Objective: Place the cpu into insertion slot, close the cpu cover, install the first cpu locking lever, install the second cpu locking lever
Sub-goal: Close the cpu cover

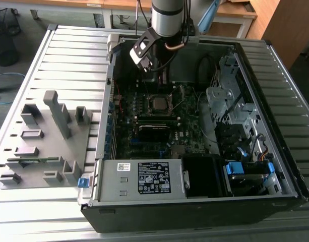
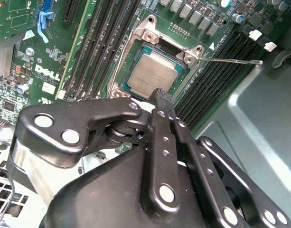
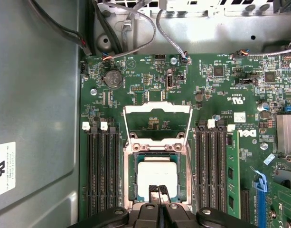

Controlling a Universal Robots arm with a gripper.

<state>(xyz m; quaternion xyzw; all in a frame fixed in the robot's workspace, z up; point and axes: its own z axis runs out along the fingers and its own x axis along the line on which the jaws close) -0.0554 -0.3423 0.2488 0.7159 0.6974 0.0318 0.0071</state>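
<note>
Count by kind: cpu (image 3: 156,176) ×1, just ahead of the jaws; cpu cover (image 3: 157,107) ×1, beyond the cpu; memory-slot banks (image 3: 101,175) ×2, one flanking the jaws on each side; coin cell (image 3: 113,79) ×1, far ahead; gripper (image 3: 158,189) ×1.

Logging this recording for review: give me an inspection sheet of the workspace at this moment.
Surface: slatted metal table carrying an open computer case.
Job's things: cpu lies in the socket; cpu cover open, raised; one locking lever swung out.
Clutter: grey parts fixture on the exterior view's left.
Grippers: tool shut, empty, tips over the cpu's edge.
Cables: grey leads inside the case.
Surroundings: wire bin, desks behind.
</note>
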